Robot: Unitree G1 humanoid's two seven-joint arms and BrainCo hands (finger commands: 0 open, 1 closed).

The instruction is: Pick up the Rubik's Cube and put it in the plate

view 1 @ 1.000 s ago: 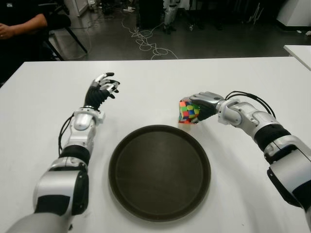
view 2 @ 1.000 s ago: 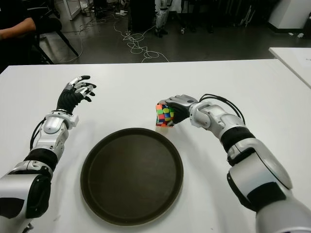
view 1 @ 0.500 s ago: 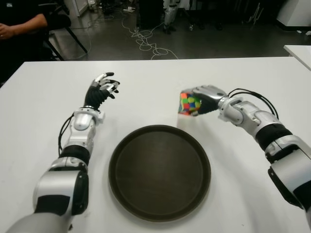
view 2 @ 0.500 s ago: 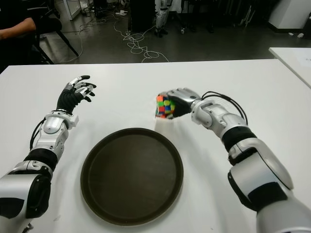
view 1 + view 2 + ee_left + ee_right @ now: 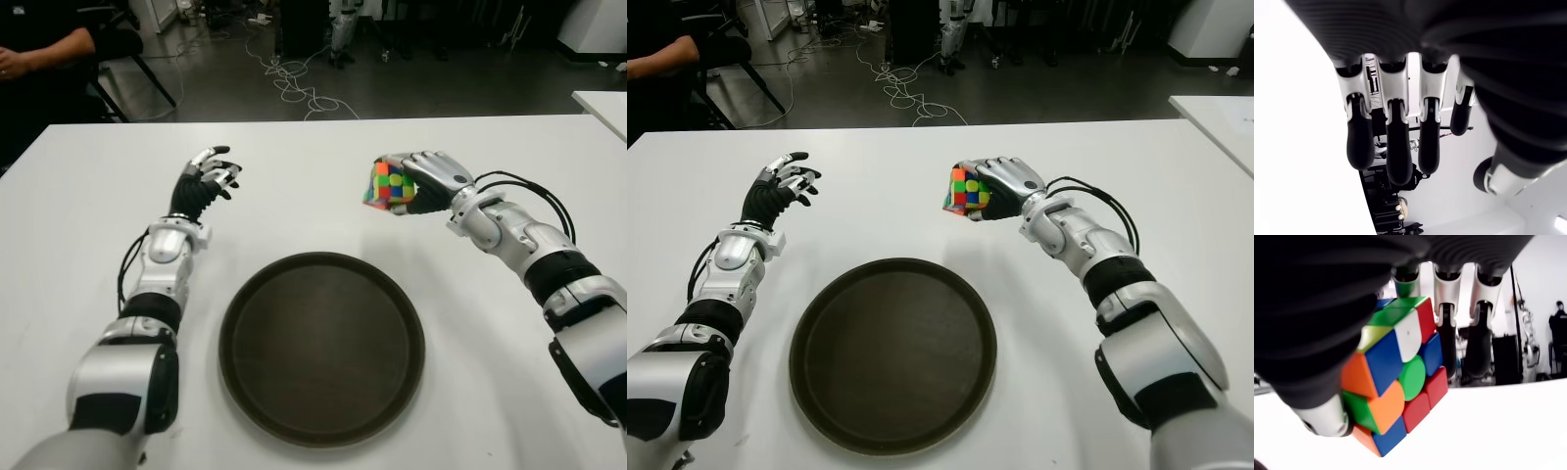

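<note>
Right wrist view: your right hand (image 5: 1400, 313) grips the Rubik's Cube (image 5: 1393, 372).
It's above the table (image 5: 294, 176), beyond the plate (image 5: 321, 348); left hand (image 5: 203, 181) relaxed, empty.

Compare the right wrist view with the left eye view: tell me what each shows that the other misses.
Only the right wrist view shows the Rubik's Cube close up, its tiles visible between thumb and fingers. Only the left eye view shows the empty plate and the open left hand left of the plate. Both show the right hand gripping the cube above the table.
</note>
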